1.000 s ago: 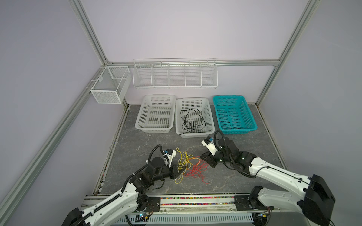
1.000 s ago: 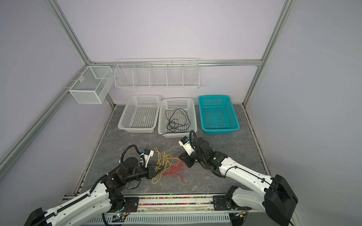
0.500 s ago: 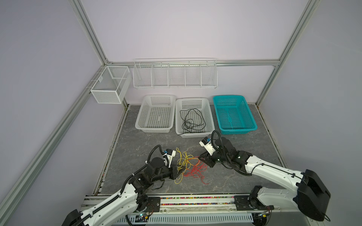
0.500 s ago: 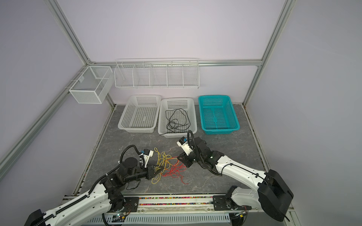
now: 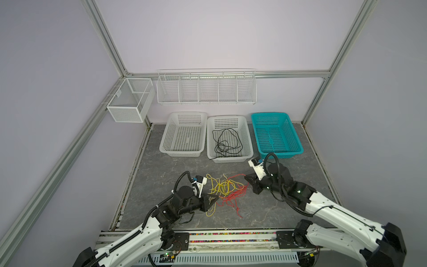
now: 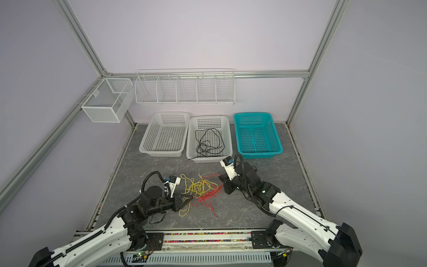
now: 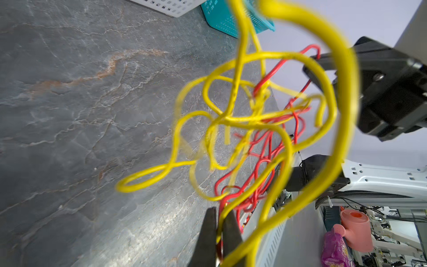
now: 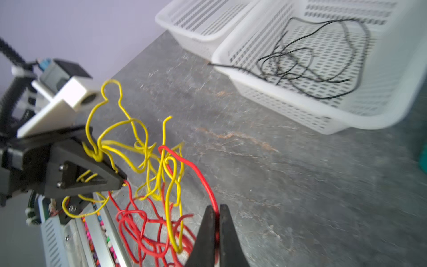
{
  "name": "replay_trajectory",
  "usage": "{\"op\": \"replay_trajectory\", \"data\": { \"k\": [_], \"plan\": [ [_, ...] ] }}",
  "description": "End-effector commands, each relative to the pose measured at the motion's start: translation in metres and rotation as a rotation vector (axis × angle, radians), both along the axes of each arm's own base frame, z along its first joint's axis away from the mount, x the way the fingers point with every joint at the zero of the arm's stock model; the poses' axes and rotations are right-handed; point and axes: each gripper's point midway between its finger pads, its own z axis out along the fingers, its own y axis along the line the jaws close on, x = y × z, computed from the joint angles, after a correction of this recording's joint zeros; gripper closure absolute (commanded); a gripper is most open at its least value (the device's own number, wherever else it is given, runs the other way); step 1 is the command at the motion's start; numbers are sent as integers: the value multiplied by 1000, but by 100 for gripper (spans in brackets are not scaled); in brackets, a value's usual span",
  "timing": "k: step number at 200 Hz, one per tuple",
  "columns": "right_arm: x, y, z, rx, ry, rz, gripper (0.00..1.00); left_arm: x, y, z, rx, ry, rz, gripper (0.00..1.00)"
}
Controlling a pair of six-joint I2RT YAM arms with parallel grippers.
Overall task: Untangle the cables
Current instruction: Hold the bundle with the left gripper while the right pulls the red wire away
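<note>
Nearest, our left claw (image 7: 218, 216) is pinched on the thin yellow wire (image 7: 349, 104); whether red is caught too, we cannot tell. Our right claw (image 8: 215, 210) clamps the tangled thin red wire (image 8: 199, 176) mid-table. Beyond, the thin black wire (image 5: 221, 148) lies in the middle white perforated basket (image 5: 248, 138).

Grey stone-look tabletop (image 5: 161, 175) — carries three baskets in a row: middle white basket (image 5: 228, 118), second white basket (image 5: 188, 113) just left of it, teal basket (image 5: 269, 114) just right. In front of the middle basket — yellow cable (image 5: 221, 186) tangled with red cable (image 5: 232, 198), loose ends on the surface.
</note>
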Motion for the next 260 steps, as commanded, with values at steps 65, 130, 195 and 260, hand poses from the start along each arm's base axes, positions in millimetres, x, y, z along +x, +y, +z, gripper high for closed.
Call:
{"op": "replay_trajectory", "data": {
  "k": [65,130,195,260],
  "plan": [
    [11,-108,55,58,-58,-464,94,16,11,-22,120,8,92,100],
    [-3,-140,96,70,-127,-567,94,21,18,-36,180,19,128,100],
    [-23,-172,157,77,-240,-630,94,26,23,-50,242,33,157,100],
    [-40,-196,222,82,-371,-670,94,28,28,-57,267,33,178,100]
  ]
}}
